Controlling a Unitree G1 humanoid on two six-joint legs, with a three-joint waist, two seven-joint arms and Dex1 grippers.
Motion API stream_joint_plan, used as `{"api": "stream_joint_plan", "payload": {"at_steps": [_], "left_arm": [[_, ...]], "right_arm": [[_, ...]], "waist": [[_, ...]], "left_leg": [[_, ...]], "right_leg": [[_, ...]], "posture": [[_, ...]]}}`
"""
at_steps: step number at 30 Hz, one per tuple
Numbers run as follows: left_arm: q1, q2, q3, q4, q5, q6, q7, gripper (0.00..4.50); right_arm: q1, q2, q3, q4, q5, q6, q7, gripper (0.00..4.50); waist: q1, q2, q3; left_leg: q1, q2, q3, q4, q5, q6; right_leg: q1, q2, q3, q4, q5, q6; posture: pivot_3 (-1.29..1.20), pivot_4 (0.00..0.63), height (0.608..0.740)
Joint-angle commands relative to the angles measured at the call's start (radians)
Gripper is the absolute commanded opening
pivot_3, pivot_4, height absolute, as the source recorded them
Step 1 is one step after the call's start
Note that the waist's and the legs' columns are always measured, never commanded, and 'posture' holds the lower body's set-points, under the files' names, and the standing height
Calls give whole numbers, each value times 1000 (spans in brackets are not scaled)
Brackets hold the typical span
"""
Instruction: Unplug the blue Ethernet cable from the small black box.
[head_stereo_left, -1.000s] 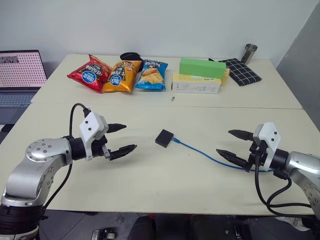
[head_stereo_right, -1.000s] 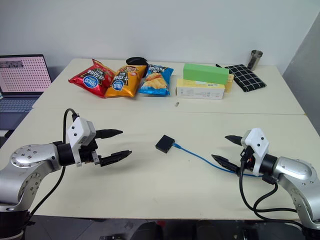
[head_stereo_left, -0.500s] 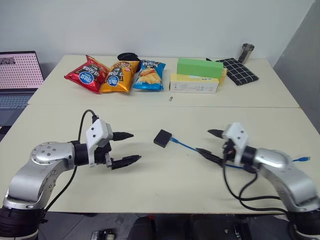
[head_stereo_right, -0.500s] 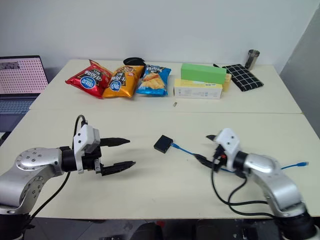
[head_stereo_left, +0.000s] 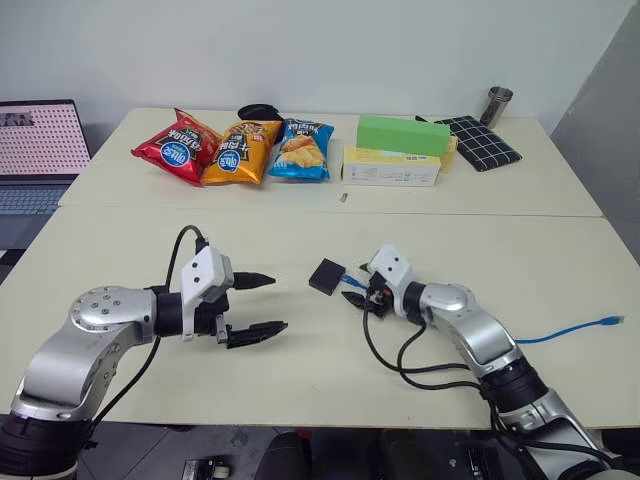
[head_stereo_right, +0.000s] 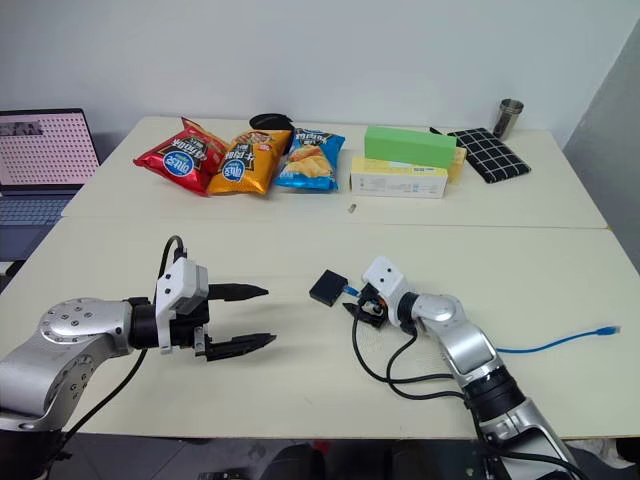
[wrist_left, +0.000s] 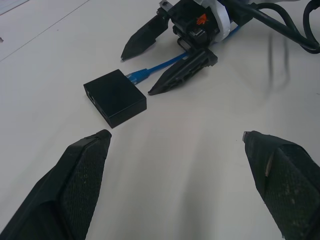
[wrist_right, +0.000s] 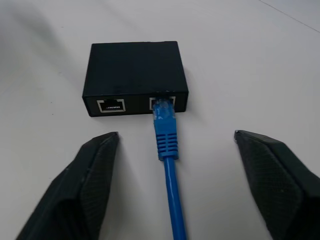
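Two pale tables (head_stereo_left: 300, 360) are set end to end before a white wall, with chip bags (head_stereo_left: 235, 150), a green box (head_stereo_left: 403, 134) and a checked cloth (head_stereo_left: 482, 142) lined along the far one and a laptop (head_stereo_left: 38, 150) off to the left. On the near table the small black box (head_stereo_left: 327, 276) is seen lying flat near the middle, and the blue Ethernet cable (wrist_right: 166, 134) is plugged into one of its two ports, the other port being left bare. From there the cord is led away toward the right edge, where its free plug (head_stereo_left: 612, 320) is seen.

The right gripper (wrist_right: 172, 165) is held low over the table with its fingers spread to either side of the plug boot, nothing yet being grasped; the plug is straddled but not touched. The left gripper (head_stereo_left: 262, 304) is held apart from the box on its other side, its jaws wide and empty.

Several faults may be judged likely from here. The box is light and unrestrained, so if the plug is pulled while the latch tab is not pressed, the box would probably be dragged along with the cord rather than freed. If the fingers are closed on the thin cord behind the boot, slipping may be expected. A finger set too far forward could be jammed against the box face and the box pushed away.
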Motion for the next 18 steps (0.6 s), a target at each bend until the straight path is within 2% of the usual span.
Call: {"api": "stream_joint_plan", "payload": {"at_steps": [1, 9, 14, 18], "left_arm": [[7, 1, 21, -25, -8, -15, 10, 4500], [-14, -10, 0, 11, 4, -28, 19, 4500], [-41, -34, -6, 50, -6, -8, 36, 4500], [-60, -77, 3, 69, -54, 53, 68, 4500]], "right_arm": [[-23, -1, 10, -2, -14, -10, 42, 3273], [-33, -5, 14, -9, -22, -2, 79, 1309], [-44, -50, 24, -65, -56, -62, 116, 212], [-53, -101, 43, -125, -118, -195, 143, 145]], "waist": [[0, 0, 0], [0, 0, 0], [1, 0, 0], [0, 0, 0]], "left_leg": [[0, 0, 0, 0, 0, 0], [0, 0, 0, 0, 0, 0], [0, 0, 0, 0, 0, 0], [0, 0, 0, 0, 0, 0]], "right_leg": [[0, 0, 0, 0, 0, 0], [0, 0, 0, 0, 0, 0], [0, 0, 0, 0, 0, 0], [0, 0, 0, 0, 0, 0]], "posture": [[0, 150, 740], [0, 150, 740], [0, 150, 740], [0, 150, 740]]}}
